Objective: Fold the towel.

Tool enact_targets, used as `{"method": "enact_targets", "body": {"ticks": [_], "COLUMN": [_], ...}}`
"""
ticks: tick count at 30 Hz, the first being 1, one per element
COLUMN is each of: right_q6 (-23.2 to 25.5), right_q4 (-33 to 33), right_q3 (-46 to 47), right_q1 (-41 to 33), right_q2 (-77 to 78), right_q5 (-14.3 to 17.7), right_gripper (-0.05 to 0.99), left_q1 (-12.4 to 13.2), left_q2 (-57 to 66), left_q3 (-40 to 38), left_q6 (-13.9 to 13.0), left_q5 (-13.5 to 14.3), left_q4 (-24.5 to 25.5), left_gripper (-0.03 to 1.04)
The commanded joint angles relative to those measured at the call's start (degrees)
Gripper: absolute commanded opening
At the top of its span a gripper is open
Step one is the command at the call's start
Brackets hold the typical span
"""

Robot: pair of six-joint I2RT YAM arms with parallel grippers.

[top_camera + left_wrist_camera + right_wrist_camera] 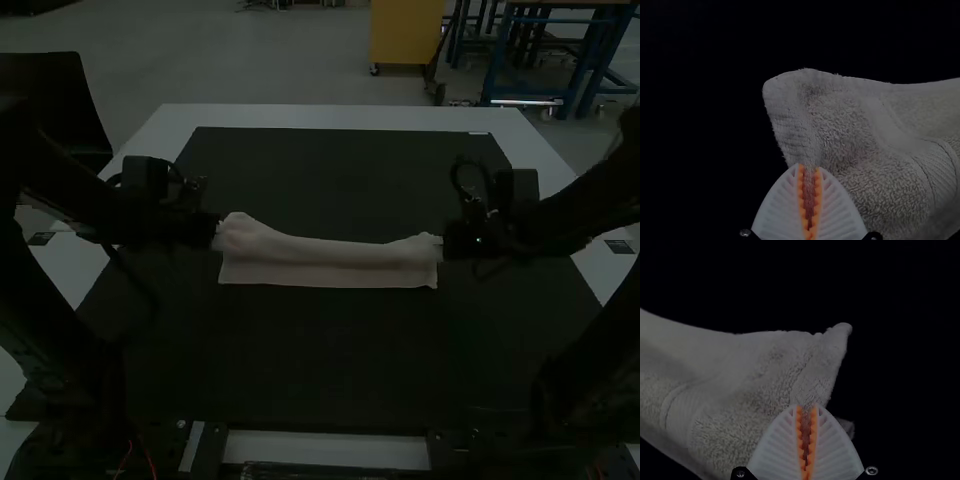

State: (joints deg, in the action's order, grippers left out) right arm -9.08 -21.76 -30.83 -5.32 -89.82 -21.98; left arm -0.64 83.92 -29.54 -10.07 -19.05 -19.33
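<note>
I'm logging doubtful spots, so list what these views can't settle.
- High view: how many layers the towel has, too dim to count; the mat beneath it, covered by the cloth.
- Left wrist view: the towel's far end, cut off by the edge; cloth behind the left end effector, hidden by its fingers.
- Right wrist view: likewise at the right end effector.

Left arm (pixel 60 335) and right arm (pixel 590 210): dark, jointed; each carries a looped black cable (pixel 470 162). Thin red wires (pixel 149 459) show near the left arm's base. Fingers (pixel 777 212): white, ribbed, tapering, with toothed orange pads (pixel 801 195); small round screws (pixel 871 470) flank them.
</note>
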Motion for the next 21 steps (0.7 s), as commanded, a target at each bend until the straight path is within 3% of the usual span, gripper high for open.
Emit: {"method": "enact_targets", "body": {"ticks": [1, 6, 15, 17, 18, 20, 21], "right_q6": [-0.9, -1.0, -1.7, -1.7, -1.7, -1.6, -1.5], "right_q4": [-1.7, -5.8, -10.1, -10.2, -10.6, -11.7, -11.8], "right_q3": [1.6, 4.1, 5.6, 5.6, 5.7, 5.9, 5.9], "right_q1": [1.2, 1.3, 1.5, 1.5, 1.5, 1.5, 1.5], "right_q2": [1.0, -1.4, -6.9, -7.7, -8.3, -9.0, -9.1], "right_q5": [-1.1, -1.2, -0.3, 0.3, 0.4, 1.4, 1.6], "right_gripper": [-0.02, -0.02, -0.02, 0.12, 0.18, 0.42, 0.45], "left_q1": [0.7, 0.5, 0.3, 0.5, 0.6, 0.6, 0.6], "left_q2": [-1.3, -1.3, -0.9, -0.8, -0.6, -0.5, -0.5], "left_q3": [3.7, 7.6, 11.3, 11.8, 12.0, 12.3, 12.3], "left_q6": [-0.4, -0.3, -0.7, -0.7, -0.8, -0.8, -0.9], "left_q5": [2.0, 3.3, 4.2, 4.2, 4.2, 4.3, 4.3], "left_q4": [-3.2, -7.6, -10.2, -10.6, -11.0, -11.2, -11.2], "left_gripper": [0.02, 0.02, 0.03, 0.30, 0.49, 0.89, 0.95]}}
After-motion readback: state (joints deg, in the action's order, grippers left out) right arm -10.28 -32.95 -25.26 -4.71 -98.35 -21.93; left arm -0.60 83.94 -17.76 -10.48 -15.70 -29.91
